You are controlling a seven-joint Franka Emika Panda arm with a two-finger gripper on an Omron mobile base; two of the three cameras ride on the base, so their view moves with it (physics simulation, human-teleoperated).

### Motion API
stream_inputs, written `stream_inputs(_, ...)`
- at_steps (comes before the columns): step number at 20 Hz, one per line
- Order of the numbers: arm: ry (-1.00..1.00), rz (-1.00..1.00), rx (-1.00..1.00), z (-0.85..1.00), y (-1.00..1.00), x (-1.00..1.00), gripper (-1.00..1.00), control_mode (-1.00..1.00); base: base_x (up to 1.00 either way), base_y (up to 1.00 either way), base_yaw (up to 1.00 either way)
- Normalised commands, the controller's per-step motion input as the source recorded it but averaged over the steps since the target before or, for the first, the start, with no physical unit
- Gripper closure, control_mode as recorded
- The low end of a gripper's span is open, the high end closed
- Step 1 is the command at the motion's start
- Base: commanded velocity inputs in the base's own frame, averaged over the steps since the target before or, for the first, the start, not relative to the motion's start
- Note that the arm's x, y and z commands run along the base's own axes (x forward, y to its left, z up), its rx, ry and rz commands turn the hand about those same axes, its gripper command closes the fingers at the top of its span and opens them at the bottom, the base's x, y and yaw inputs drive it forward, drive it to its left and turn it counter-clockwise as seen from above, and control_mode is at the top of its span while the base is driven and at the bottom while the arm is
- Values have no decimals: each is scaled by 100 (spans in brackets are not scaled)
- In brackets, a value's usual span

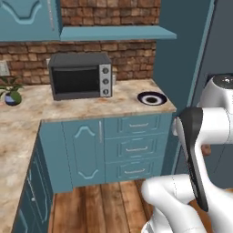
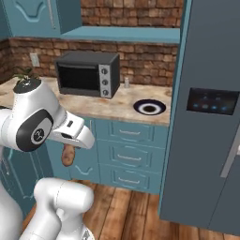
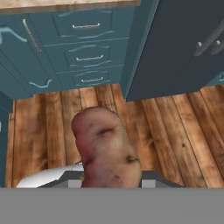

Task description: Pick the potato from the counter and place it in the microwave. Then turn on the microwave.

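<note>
The potato [image 3: 105, 148], a tan-brown lump with dark spots, sits close in the hand view, above the wooden floor. In the right base view the potato [image 2: 68, 158] hangs under the white hand, in front of the blue cabinet doors and below counter height. My gripper [image 2: 69, 149] is shut on it, and the potato hides most of the fingers. A brown sliver of the potato [image 1: 207, 150] peeks out behind the forearm in the left base view. The microwave is out of view.
A small black-and-silver box oven [image 1: 81, 75] stands on the counter [image 1: 91, 107] against the brick wall. A dark-rimmed plate [image 1: 152, 98] lies near the counter's right end. A tall blue-grey fridge [image 2: 211, 117] stands to the right. Drawers [image 3: 87, 57] are below, and a potted plant [image 1: 11, 91] stands far left.
</note>
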Motion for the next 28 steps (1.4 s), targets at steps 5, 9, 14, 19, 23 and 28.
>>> stream_inputs(5,0,0,0,0,0,0,100,100,-68,-12,0)
stream_inputs(9,0,0,0,0,0,0,100,100,-68,-12,0)
stream_inputs(14,0,0,0,0,0,0,100,100,-55,-32,0)
stream_inputs(19,0,0,0,0,0,0,100,100,-33,-58,0)
stream_inputs(23,0,0,0,0,0,0,100,100,-25,-60,0)
stream_inputs(28,0,0,0,0,0,0,100,100,-22,-61,0)
